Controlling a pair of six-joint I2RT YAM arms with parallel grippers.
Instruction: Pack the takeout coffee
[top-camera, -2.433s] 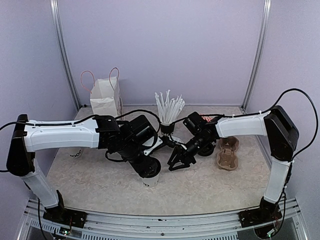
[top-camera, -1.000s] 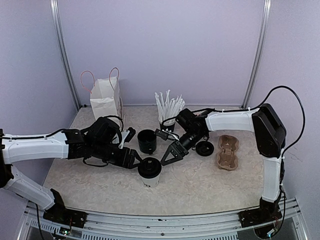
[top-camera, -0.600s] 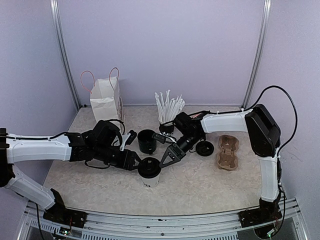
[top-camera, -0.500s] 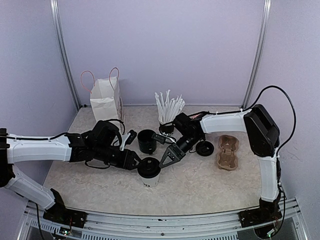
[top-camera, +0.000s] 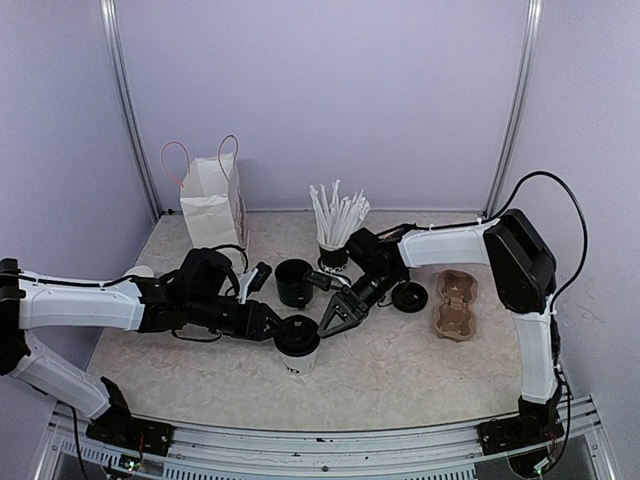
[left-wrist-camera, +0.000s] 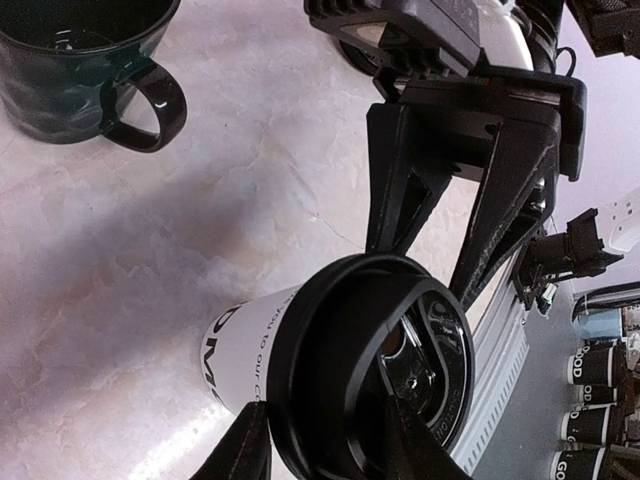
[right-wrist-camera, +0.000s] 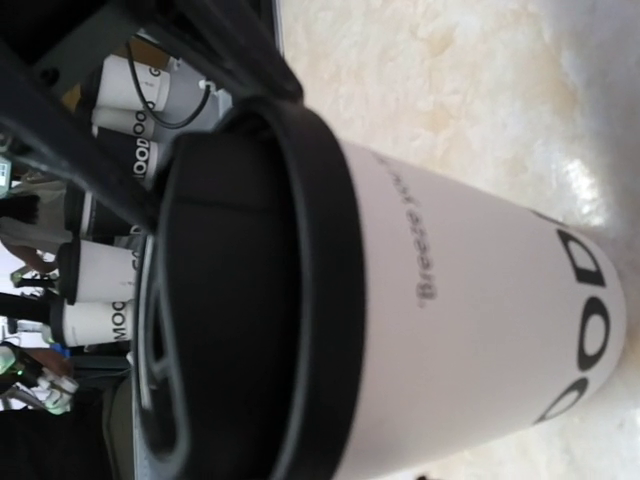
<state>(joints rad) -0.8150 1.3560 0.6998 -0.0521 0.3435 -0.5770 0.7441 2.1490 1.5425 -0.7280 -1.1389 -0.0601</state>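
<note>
One takeout coffee, a white paper cup, stands near the front middle, wearing a black lid. From the left, my left gripper lies low, its fingers pressed against the lid's near rim. From the right, my right gripper reaches the far rim with its fingers apart; the lid hides their tips. A second white cup peeks from behind my left forearm. A loose black lid lies at the right.
A squat black mug sits just behind the cup. Behind it is a black cup of white straws. A brown cardboard cup carrier lies at the right, and a white paper bag stands at the back left.
My left arm came off the top of the cup, dropped low and closed in on the lid from the left. My right gripper slid left to the lid. Only the left jaws narrowed.
</note>
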